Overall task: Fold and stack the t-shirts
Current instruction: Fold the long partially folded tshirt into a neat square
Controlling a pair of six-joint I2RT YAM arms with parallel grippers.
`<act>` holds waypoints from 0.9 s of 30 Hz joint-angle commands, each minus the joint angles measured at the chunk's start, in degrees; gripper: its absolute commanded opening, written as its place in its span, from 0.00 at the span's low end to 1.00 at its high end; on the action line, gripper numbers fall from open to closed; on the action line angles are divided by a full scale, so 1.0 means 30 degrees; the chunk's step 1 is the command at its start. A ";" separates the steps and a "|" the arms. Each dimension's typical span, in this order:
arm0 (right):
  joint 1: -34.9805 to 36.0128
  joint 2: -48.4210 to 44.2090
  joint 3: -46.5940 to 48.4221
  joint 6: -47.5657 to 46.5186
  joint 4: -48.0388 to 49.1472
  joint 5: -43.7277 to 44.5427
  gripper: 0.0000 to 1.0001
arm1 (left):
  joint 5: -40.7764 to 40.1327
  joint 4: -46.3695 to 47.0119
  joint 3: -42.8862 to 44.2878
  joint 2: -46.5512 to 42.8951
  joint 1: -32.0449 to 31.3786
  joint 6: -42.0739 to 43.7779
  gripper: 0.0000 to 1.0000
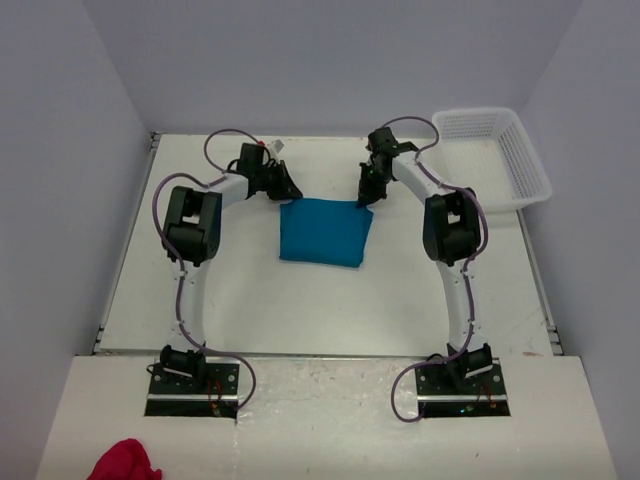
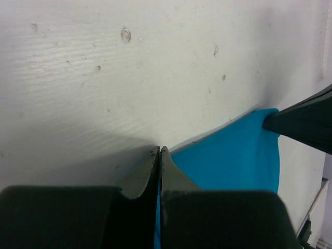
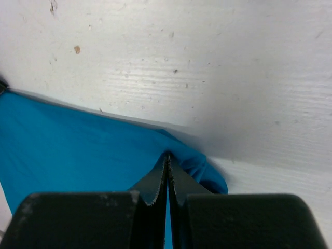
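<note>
A teal-blue t-shirt [image 1: 325,233] lies folded into a rough square in the middle of the table. My left gripper [image 1: 289,193] sits at its far left corner and my right gripper [image 1: 364,196] at its far right corner. In the left wrist view the left gripper [image 2: 160,150] has its jaws pressed together, with a thin strip of the shirt [image 2: 233,155] between them. The right wrist view shows the right gripper [image 3: 167,155] shut on a bunched fold of the shirt [image 3: 78,150]. The dark tip of the right gripper [image 2: 306,122] shows at the shirt's other corner.
A white plastic basket [image 1: 495,155] stands at the table's far right corner. A red cloth [image 1: 125,462] lies on the near shelf at the bottom left, beside the left arm's base [image 1: 190,385]. White walls close in the table on three sides.
</note>
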 commanded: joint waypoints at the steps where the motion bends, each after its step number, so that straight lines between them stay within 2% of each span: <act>1: -0.0688 0.0314 0.1085 0.0216 -0.0651 0.1219 0.00 | -0.0136 -0.0541 0.0723 0.0475 0.0464 0.0879 0.00; 7: -0.1130 0.0170 0.1468 -0.0398 -0.0595 0.1276 0.00 | -0.0166 -0.0835 0.0402 0.0126 0.0787 0.1523 0.00; 12: -0.1159 -0.2961 -0.1368 -0.1510 0.1921 0.0957 0.00 | -0.0019 -0.0133 -0.1120 -0.2449 0.0729 0.1349 0.00; 18: -0.1130 -0.6128 -0.3712 -0.1512 0.2776 -0.0888 0.00 | 0.0127 0.0571 -0.3259 -0.5381 0.0291 0.0646 0.00; 22: -0.1130 -0.7476 -0.6174 -0.1220 0.3973 -0.3083 0.01 | 0.0186 0.0834 -0.4167 -0.5823 -0.0615 0.0324 0.00; 26: -0.1101 -0.7422 -0.7875 -0.0986 0.4912 -0.6595 0.00 | 0.0535 0.1653 -0.4783 -0.5560 -0.1495 -0.0553 0.00; 27: -0.1101 -0.7362 -0.8749 -0.0579 0.5669 -0.8315 0.00 | 0.0741 0.1858 -0.4814 -0.5444 -0.1672 -0.0672 0.00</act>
